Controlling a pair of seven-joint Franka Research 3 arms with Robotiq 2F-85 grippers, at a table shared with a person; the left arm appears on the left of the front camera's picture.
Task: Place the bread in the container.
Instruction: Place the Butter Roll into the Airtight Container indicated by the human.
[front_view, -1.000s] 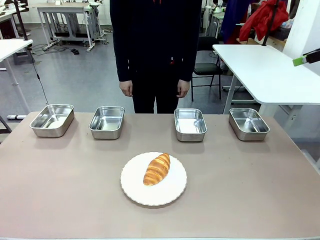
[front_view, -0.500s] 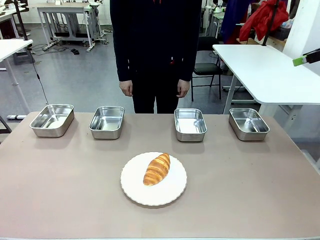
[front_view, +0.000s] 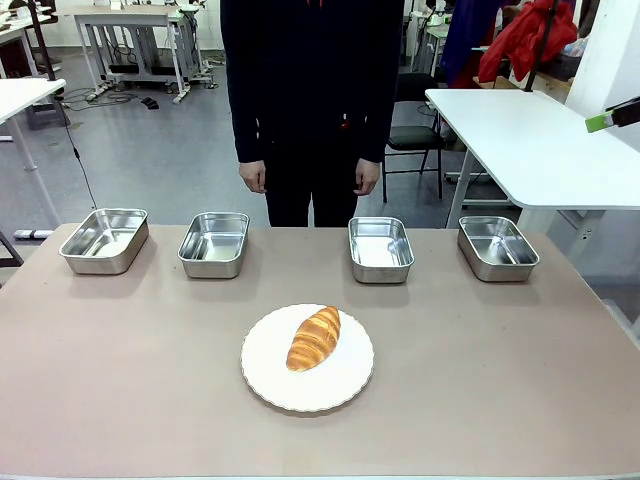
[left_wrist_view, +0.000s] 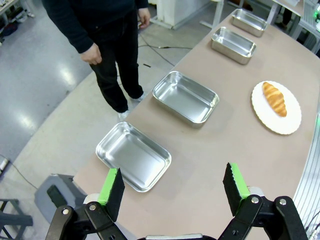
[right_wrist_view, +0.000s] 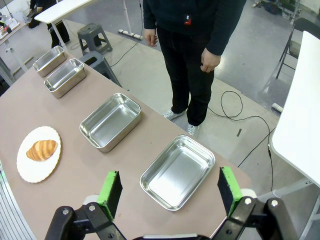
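The golden-brown bread (front_view: 313, 338) lies on a round white plate (front_view: 345, 385) at the table's middle, nearer my side. Four alike steel containers stand empty in a row along the far edge: far left (front_view: 104, 240), centre left (front_view: 214, 244), centre right (front_view: 380, 249), far right (front_view: 497, 248). My left gripper (left_wrist_view: 173, 190) hangs open high above the table's left end, over the nearest pan (left_wrist_view: 133, 156), with the bread (left_wrist_view: 274, 98) far off. My right gripper (right_wrist_view: 169, 191) is open too, high over the right-end pan (right_wrist_view: 177, 171); the bread (right_wrist_view: 42, 149) lies well away.
A person in dark clothes (front_view: 310, 90) stands behind the far edge, hands (front_view: 253, 177) hanging at the sides. A white side table (front_view: 530, 140) stands to the right beyond my table. The brown tabletop (front_view: 120, 360) is bare around the plate.
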